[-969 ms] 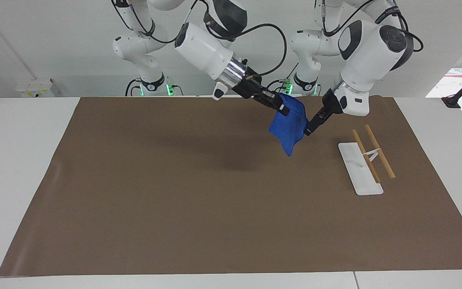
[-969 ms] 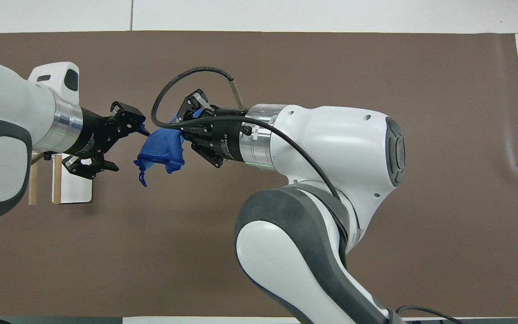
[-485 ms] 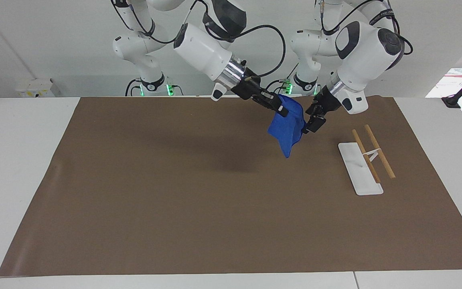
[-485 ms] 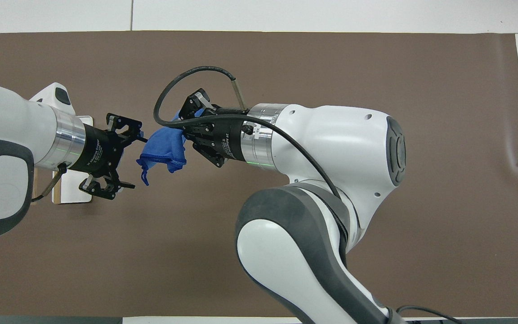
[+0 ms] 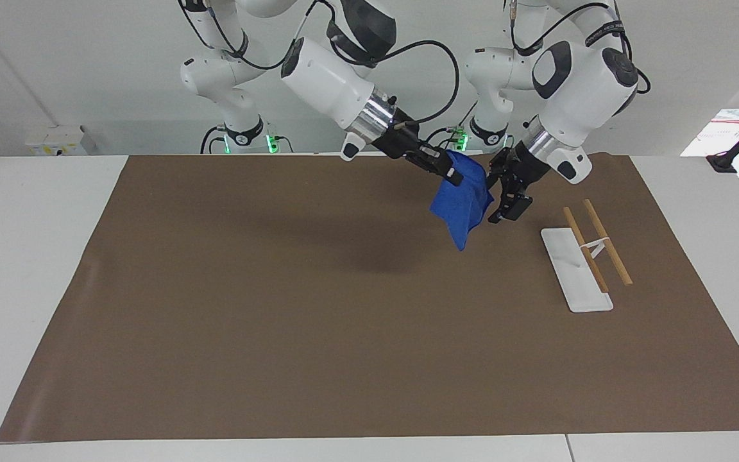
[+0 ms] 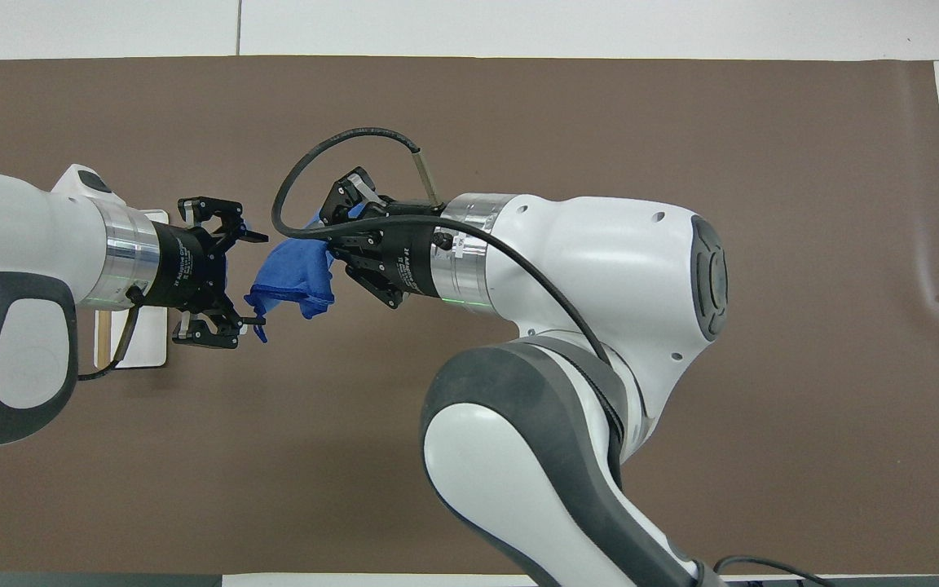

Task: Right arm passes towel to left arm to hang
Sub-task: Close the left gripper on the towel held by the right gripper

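Hanging in mid-air over the brown mat (image 5: 344, 321), the blue towel (image 5: 460, 204) droops from the right gripper (image 5: 450, 174), which has its fingers pinched tight on the top edge, so the cloth isn't touching the table at all. Right beside it the left gripper (image 5: 503, 192) has its fingers spread wide, and from overhead they sit on either side of the towel's free edge (image 6: 262, 295) without clamping it, as far as I can tell. So we're mid hand-off, I'd say: the grab hasn't happened yet. Next move is probably for the left gripper to close on that edge, get a solid hold, and only then the right lets go. After that, the little white rack with wooden bars (image 5: 584, 256) sits on the mat toward the left arm's end, waiting for the hang.
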Available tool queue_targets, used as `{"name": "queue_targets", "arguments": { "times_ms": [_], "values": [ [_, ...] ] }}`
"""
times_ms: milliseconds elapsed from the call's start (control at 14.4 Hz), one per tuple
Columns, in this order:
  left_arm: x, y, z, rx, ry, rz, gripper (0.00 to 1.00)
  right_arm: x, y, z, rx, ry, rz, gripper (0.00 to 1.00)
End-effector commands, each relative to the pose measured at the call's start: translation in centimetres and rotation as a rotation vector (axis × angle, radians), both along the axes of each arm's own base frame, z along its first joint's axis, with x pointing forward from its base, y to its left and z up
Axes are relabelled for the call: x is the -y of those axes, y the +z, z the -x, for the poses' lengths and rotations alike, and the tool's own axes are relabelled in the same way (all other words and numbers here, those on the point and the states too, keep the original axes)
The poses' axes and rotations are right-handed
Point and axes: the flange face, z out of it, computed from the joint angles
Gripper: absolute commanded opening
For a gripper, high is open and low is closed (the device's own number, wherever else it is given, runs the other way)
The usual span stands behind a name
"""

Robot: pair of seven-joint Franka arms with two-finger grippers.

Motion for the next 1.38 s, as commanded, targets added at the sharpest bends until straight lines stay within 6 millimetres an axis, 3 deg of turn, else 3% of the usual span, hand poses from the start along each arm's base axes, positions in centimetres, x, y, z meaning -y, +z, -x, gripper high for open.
{"name": "queue_targets", "arguments": {
  "times_ms": [0,69,138,208,1315],
  "values": [
    [0.4,0.0,1.2,0.023,0.074,0.021,0.92,0.3,0.1,0.4,0.009,-0.001,0.0,0.0],
    [0.4,0.0,1.1,0.024,0.085,0.022,0.75,0.2,0.1,0.4,0.01,0.001,0.001,0.0],
    [0.4,0.0,1.1,0.03,0.081,0.022,0.26,0.3,0.1,0.4,0.01,-0.001,0.001,0.0],
    [0.5,0.0,0.9,0.042,0.088,0.025,0.0,0.3,0.0,0.4,0.009,-0.001,0.002,0.0],
    [-0.2,1.5,-1.4,0.129,0.024,0.017,0.0,0.3,-0.2,0.5,0.007,0.002,0.005,0.0]
  ]
}}
